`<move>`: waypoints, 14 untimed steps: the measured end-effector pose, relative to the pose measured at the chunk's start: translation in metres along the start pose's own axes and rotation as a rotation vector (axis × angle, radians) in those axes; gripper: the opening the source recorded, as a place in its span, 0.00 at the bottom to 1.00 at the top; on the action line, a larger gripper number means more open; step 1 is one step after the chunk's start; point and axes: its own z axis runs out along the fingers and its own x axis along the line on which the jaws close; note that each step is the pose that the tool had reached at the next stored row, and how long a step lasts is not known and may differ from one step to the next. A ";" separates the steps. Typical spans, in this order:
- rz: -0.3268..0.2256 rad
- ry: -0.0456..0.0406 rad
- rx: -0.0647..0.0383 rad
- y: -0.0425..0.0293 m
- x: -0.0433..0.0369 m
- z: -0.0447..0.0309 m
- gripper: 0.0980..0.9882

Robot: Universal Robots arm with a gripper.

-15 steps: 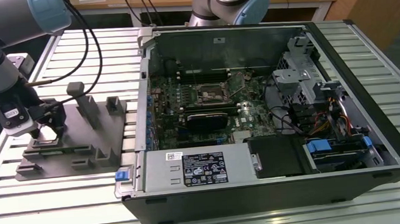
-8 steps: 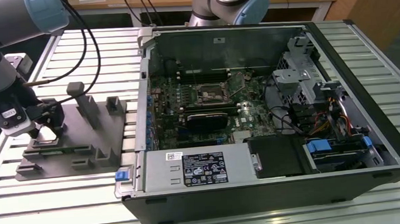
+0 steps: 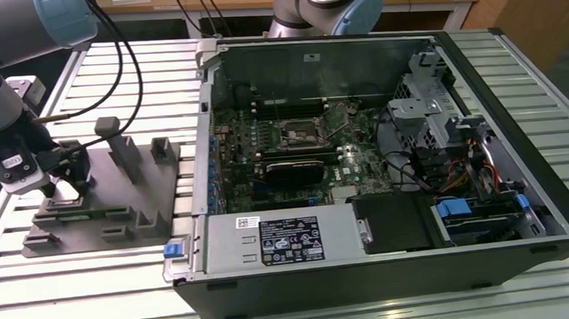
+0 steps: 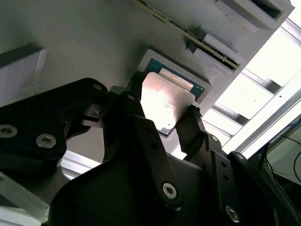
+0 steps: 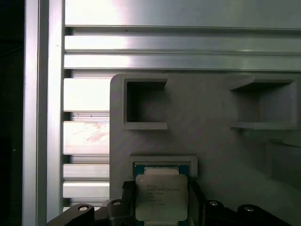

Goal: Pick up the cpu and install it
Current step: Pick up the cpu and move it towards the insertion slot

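Observation:
The cpu (image 4: 164,96) is a small square chip with a pale silver face. It sits at a shallow pocket near one edge of the grey plastic tray (image 3: 121,215), which lies at the exterior view's left. My gripper (image 3: 64,187) is down on that spot. In both wrist views its black fingers (image 4: 188,122) press against two opposite sides of the cpu (image 5: 160,195), so my gripper (image 4: 162,101) is shut on it. A green rim shows around the chip. I cannot tell if the chip has left the pocket.
Upright blocks (image 3: 118,150) and open slots (image 5: 143,106) stand on the tray beside the gripper. The open computer case (image 3: 388,271) lies to the exterior view's right, its motherboard socket (image 3: 298,132) uncovered. Everything rests on a slatted aluminium table (image 3: 78,302). Cables hang over the tray.

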 end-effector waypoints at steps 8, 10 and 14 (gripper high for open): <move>0.000 -0.0005 0.000 0.0001 -0.0003 -0.0032 0.50; 0.000 -0.0005 0.000 0.0002 -0.0003 -0.0073 0.50; 0.000 -0.0004 0.000 0.0003 -0.0004 -0.0142 0.50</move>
